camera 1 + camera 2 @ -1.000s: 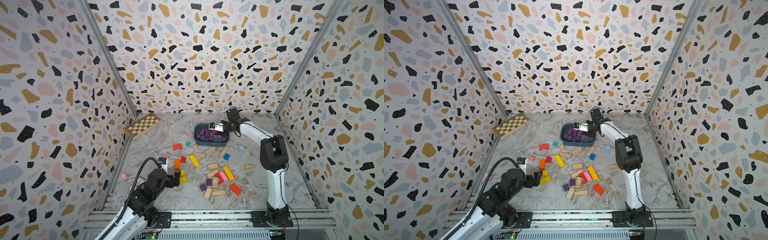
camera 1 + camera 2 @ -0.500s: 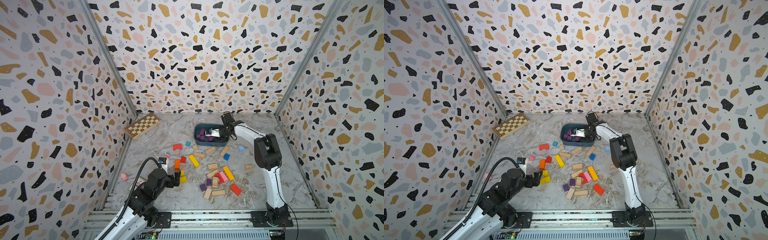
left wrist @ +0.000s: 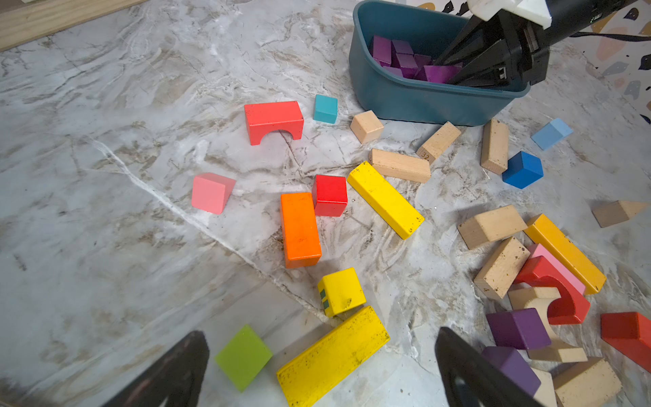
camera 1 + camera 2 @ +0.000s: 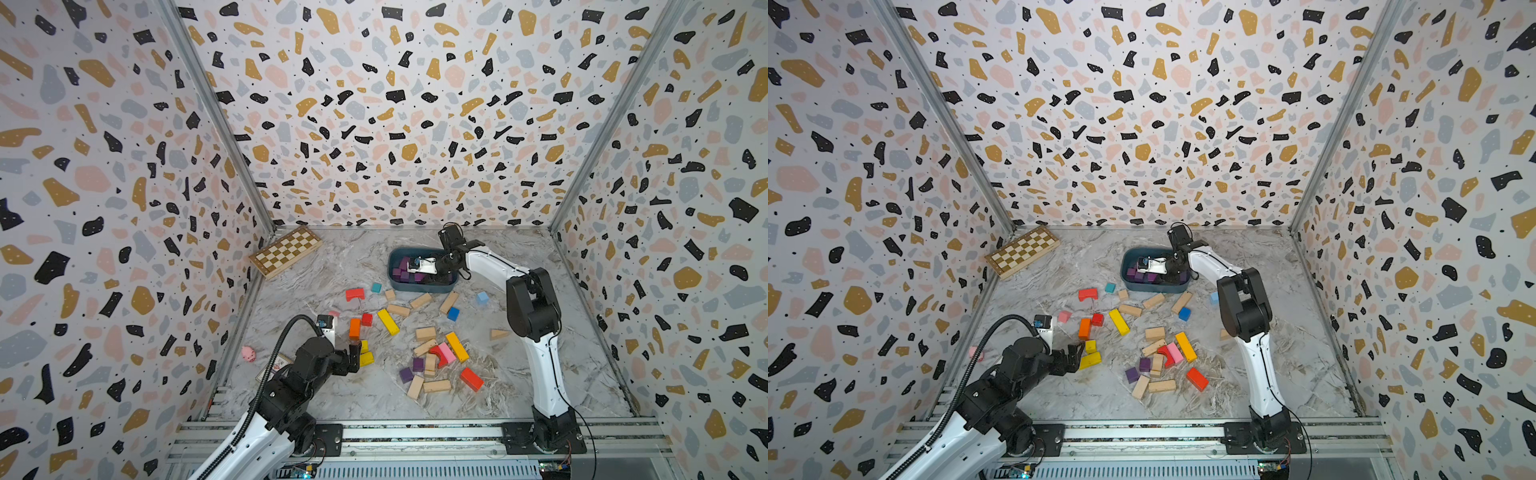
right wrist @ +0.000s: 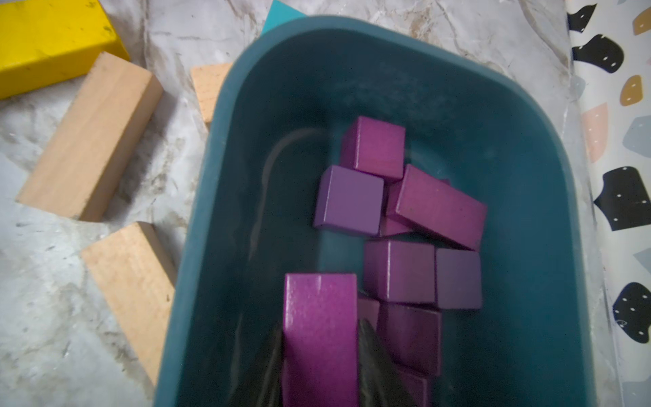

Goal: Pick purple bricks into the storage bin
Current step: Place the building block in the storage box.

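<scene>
Right gripper (image 5: 320, 352) holds purple brick (image 5: 318, 310) in bin (image 5: 528, 211)

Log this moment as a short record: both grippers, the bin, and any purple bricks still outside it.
right gripper: shut on purple bar, fingers down inside the storage bin
left gripper: open, empty, by the yellow bar
bin contents: heap of purple bricks
loose purple bricks: two, on the table beside plain wood blocks
status: held bar not yet released; two left to collect
</scene>
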